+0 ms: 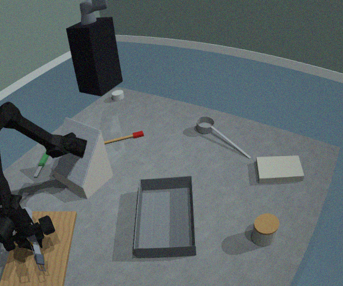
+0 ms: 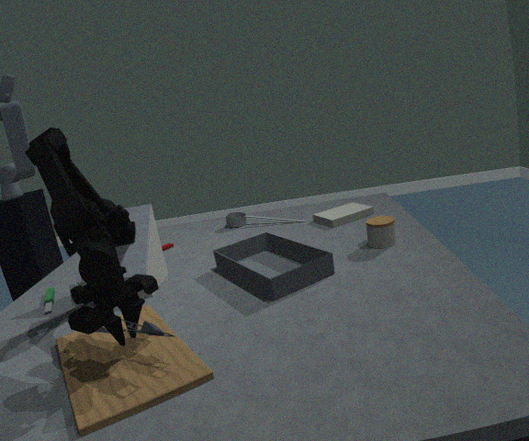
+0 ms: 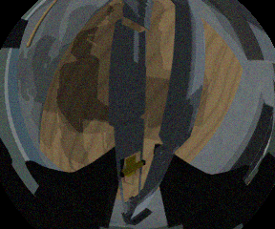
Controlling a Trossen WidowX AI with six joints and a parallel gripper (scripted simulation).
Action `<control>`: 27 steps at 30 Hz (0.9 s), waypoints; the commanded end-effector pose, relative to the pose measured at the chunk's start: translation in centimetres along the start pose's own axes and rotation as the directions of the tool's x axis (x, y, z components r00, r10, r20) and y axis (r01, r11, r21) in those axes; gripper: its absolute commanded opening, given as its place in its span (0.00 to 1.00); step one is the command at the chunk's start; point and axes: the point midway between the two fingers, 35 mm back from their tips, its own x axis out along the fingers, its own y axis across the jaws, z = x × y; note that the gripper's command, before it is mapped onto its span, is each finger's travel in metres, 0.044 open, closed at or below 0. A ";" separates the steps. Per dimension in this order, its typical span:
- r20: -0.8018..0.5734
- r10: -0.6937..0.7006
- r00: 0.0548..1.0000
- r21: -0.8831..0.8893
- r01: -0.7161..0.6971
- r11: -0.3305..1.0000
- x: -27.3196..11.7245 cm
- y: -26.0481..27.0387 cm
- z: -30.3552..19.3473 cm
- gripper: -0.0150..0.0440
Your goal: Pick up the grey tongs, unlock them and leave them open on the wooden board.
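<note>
The grey tongs [image 1: 39, 258] [image 2: 151, 328] [image 3: 128, 86] are in my gripper [image 1: 36, 246] [image 2: 128, 337] [image 3: 139, 148], a little above the wooden board [image 1: 69, 221] [image 2: 184, 379] [image 3: 223, 72]. In the wrist view the two tong arms stand apart with wood showing between them. A small yellow piece [image 3: 133, 165] shows near the hinge end. My fingers are partly apart, one on each side of the tongs, and seem to bear on the arms; exact contact is hard to see. The roasting tin [image 1: 165, 251] [image 2: 302, 279] holds nothing.
A pale wedge-shaped block [image 1: 99, 172] [image 2: 157, 256] stands behind the board, beside my arm. A green-handled tool [image 1: 43, 159] [image 2: 49, 295] lies left of it. A long-handled cup [image 1: 205, 127], a cream box [image 1: 279, 167] and a lidded jar [image 1: 262, 236] stand farther right.
</note>
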 end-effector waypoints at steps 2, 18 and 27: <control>0.000 0.000 1.000 0.000 0.000 1.000 0.0 0.0 0.0 0.71; 0.000 -0.011 1.000 0.008 0.011 1.000 -3.0 -3.1 1.7 1.00; 0.005 -0.017 1.000 -0.007 0.017 1.000 -8.0 -10.6 9.6 1.00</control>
